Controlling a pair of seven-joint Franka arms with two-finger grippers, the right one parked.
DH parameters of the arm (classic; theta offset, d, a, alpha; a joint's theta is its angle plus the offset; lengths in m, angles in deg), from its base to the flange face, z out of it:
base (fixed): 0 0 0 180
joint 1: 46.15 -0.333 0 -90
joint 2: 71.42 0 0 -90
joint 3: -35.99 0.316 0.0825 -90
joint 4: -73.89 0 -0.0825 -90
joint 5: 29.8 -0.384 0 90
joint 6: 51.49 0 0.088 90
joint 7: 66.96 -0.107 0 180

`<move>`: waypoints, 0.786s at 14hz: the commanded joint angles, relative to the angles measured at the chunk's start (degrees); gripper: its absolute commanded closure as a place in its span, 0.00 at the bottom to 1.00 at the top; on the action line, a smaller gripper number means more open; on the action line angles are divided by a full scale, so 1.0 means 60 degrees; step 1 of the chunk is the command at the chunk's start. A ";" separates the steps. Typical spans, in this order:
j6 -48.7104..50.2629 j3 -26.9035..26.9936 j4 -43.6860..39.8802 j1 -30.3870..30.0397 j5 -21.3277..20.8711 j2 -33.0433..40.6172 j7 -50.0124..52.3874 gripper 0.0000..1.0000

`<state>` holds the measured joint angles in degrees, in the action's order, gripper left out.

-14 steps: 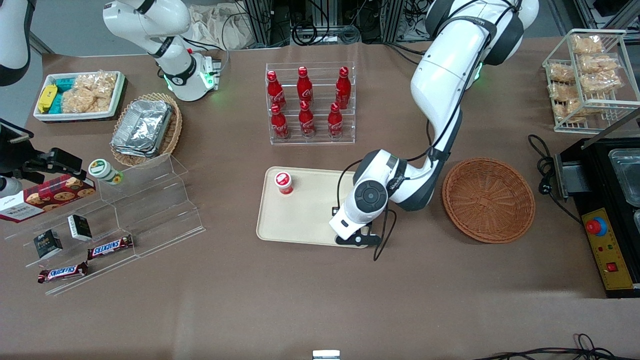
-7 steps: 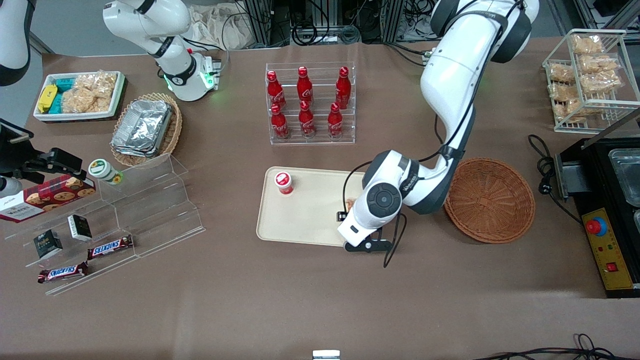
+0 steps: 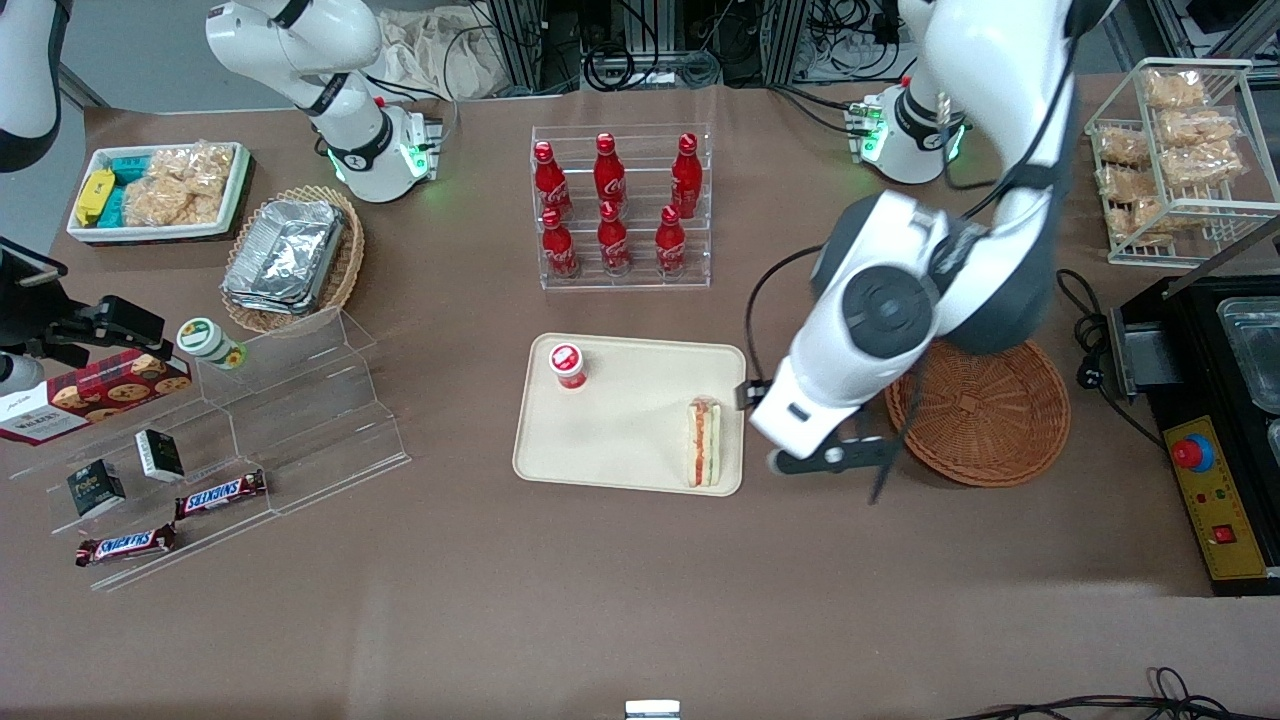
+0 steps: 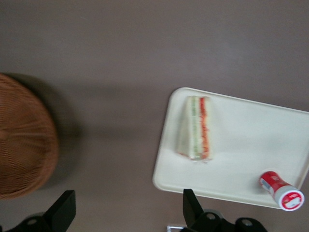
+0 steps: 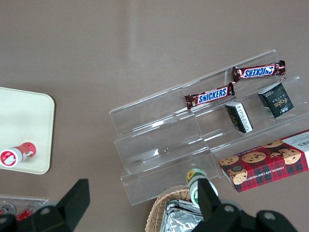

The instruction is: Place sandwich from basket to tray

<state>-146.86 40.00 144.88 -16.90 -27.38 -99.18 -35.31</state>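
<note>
1 sandwich (image 3: 704, 443) lies flat on the tray (image 3: 620, 450), at the tray's end toward the working arm and in the corner nearer the front camera, its striped orange-red and green filling showing along one long side. In the wrist view the sandwich (image 4: 195, 128) sits well inside the tray (image 4: 251, 145) rim and touches nothing else.

1 small red bottle with a white cap (image 3: 568, 365) stands on the same tray, at the end toward the parked arm and farther from the front camera than the sandwich; the 2 are well apart. The wrist view shows this bottle (image 4: 281, 190) upright on the tray surface.

The basket (image 3: 985, 405) rests on the desk (image 3: 640, 590) beside the tray, toward the working arm's end, and holds nothing visible. The wrist view shows only part of the basket (image 4: 24, 140).

The pincer (image 4: 128, 212) hangs above the bare desk between tray and basket, clear of both. Its 2 fingers (image 4: 65, 210) are spread wide apart with nothing between them. From the front, the pincer (image 3: 830, 458) is only partly covered by the arm's white wrist housing.

6 red bottles in a clear rack (image 3: 620, 205) stand farther from the front camera than the tray.
</note>
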 commanded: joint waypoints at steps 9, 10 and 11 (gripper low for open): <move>0.1921 0.0037 0.0619 -0.2570 -0.0770 0.2018 -0.3465 0.00; 0.1921 -0.0240 0.0692 -0.3113 -0.0755 0.2135 -0.4067 0.00; 0.1965 -0.0503 0.0736 -0.3684 -0.0754 0.2237 -0.4508 0.00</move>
<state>-135.65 40.47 146.50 -32.90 -31.97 -88.79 -56.94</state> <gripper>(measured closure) 0.000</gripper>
